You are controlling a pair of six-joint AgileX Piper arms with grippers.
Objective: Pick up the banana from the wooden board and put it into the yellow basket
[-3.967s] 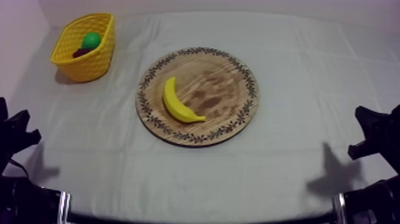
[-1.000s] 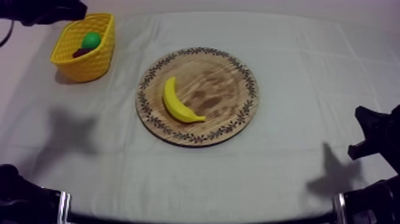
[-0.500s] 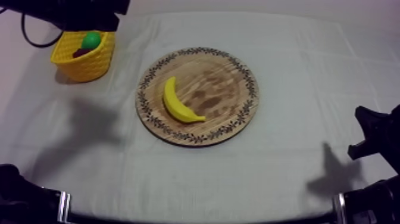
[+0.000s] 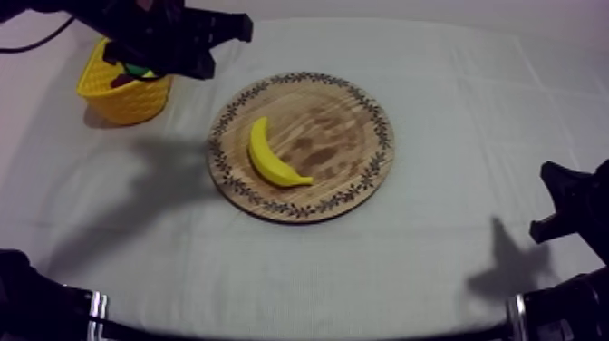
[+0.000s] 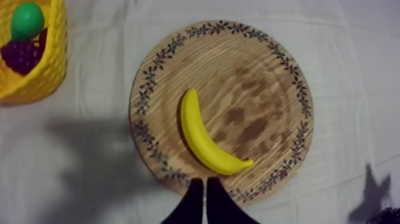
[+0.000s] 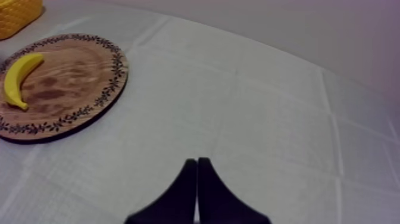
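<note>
The yellow banana [image 4: 272, 156] lies curved on the left half of the round wooden board [image 4: 349, 109]. High over the yellow basket [image 4: 127, 95] at the back left, my left arm reaches in, and my left gripper [image 4: 237, 27] points toward the board's far left rim. In the left wrist view, the left gripper [image 5: 205, 192] forms a shut, narrow wedge over the board's near rim [image 5: 280, 77], close to the banana [image 5: 205, 140]. My right gripper [image 6: 196, 173] is shut on nothing and rests low at the table's right [image 4: 564, 204], far from the banana [image 6: 15, 77].
A green pear [image 5: 27, 21] and a dark bunch of grapes [image 5: 21, 53] lie in the basket [image 5: 44, 80]. The arm's shadow falls on the cloth left of the board. The basket's corner [image 6: 18, 12] lies beyond the board [image 6: 71, 83] in the right wrist view.
My left arm has risen from its rest at the lower left and swung in from the upper left, moving right over the basket toward the board. The right arm and the banana have not moved.
</note>
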